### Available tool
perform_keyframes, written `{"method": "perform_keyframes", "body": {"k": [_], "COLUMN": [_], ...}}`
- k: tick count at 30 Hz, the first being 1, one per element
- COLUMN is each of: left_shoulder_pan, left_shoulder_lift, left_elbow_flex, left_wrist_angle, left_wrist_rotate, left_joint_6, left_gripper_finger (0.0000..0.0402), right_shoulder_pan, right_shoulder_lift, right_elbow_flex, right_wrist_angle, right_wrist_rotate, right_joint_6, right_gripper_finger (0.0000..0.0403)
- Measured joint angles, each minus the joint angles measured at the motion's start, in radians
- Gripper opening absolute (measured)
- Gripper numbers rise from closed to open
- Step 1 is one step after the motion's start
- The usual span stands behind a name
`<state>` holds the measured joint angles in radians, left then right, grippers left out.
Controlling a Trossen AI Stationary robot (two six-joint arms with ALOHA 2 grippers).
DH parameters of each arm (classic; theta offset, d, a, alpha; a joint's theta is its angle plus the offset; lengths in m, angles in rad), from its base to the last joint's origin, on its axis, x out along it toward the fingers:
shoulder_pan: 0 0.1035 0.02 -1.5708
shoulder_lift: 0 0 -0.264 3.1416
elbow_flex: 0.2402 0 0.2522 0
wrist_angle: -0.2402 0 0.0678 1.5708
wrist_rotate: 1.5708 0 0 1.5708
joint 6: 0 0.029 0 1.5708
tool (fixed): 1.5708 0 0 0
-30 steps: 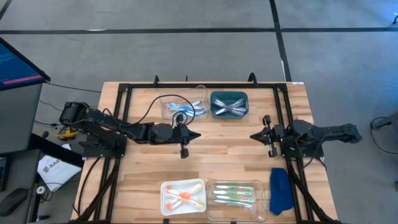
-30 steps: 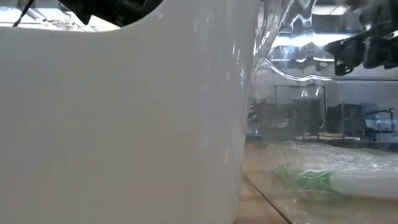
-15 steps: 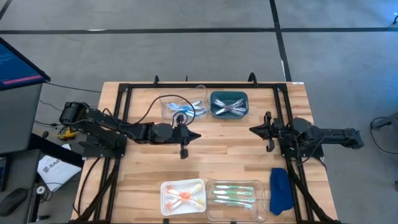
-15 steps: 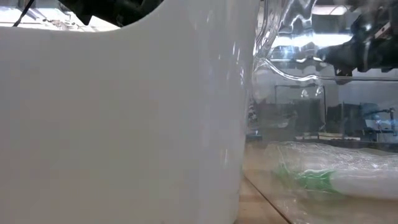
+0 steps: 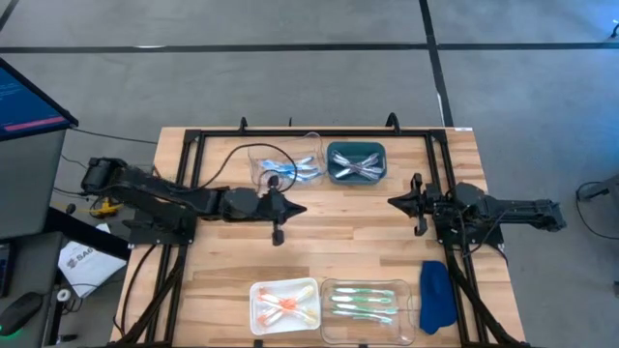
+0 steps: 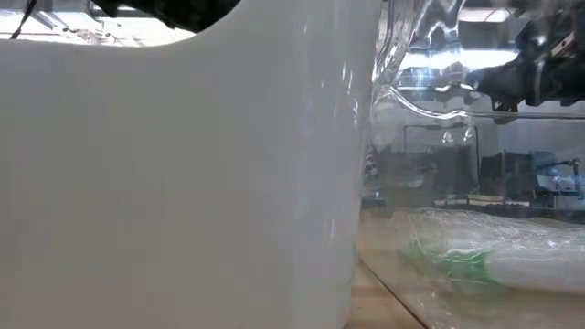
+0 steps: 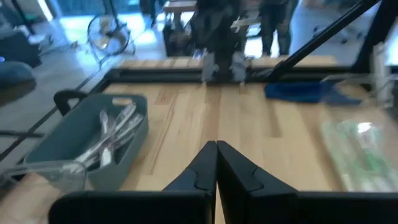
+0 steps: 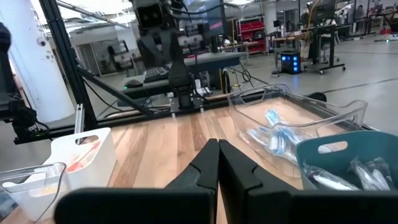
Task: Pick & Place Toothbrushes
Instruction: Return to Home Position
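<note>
From above, I saw the left gripper (image 5: 298, 208) hovering over the middle of the table (image 5: 348, 246), just near of the far clear bin (image 5: 255, 155), and the right gripper (image 5: 394, 202) facing it from the other side, well apart. The toothbrushes sat sorted: blue toothbrushes (image 5: 296, 169) in the far clear bin, grey toothbrushes (image 5: 358, 166) in the teal bin (image 5: 332, 150) beside it, orange toothbrushes (image 5: 285, 305) in the white bin (image 5: 255, 311) at the near edge, and green toothbrushes (image 5: 360, 302) in the near clear bin (image 5: 402, 289) next to that. A blue cloth (image 5: 435, 295) lay just right of the near clear bin. At table height, the white bin's wall (image 6: 183, 183) filled most of the picture, the green toothbrushes (image 6: 457, 263) showed through the clear plastic, and the right arm hung dark at the upper right. Through the left wrist camera, I saw that claw clenched on nothing, its fingers (image 7: 199, 177) pressed together over bare wood, with the teal bin (image 7: 124, 158) and the grey toothbrushes (image 7: 115, 134) off to one side and the cloth (image 7: 311, 91) beyond. Through the right wrist camera, that claw was likewise clenched and empty, its fingers (image 8: 239, 174) touching, with the white bin (image 8: 93, 146), the far clear bin (image 8: 249, 115) and the teal bin (image 8: 323, 163) ahead.
</note>
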<state>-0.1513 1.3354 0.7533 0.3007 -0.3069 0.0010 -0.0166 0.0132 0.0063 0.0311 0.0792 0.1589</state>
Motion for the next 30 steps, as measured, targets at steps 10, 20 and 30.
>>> {"method": "perform_keyframes", "body": {"k": [10, 20, 30], "left_shoulder_pan": [-0.012, 0.000, 0.000], "left_shoulder_lift": [-0.378, -0.653, -0.756], "left_elbow_flex": [-0.235, -0.455, -0.588], "left_wrist_angle": [0.001, 0.023, 0.067], "left_wrist_rotate": [-0.012, -0.015, -0.018], "left_joint_6": [0.009, -0.045, -0.086], "left_gripper_finger": [0.0000, 0.0000, 0.0000], "right_shoulder_pan": [0.000, 0.000, 0.000], "right_shoulder_lift": [0.000, 0.000, 0.000], "right_elbow_flex": [-0.001, -0.001, -0.001], "right_wrist_angle": [-0.001, -0.001, -0.001], "right_wrist_rotate": [0.000, 0.000, 0.000], "right_joint_6": [0.000, 0.000, 0.000], "right_gripper_finger": [0.0000, 0.0000, 0.0000]}}
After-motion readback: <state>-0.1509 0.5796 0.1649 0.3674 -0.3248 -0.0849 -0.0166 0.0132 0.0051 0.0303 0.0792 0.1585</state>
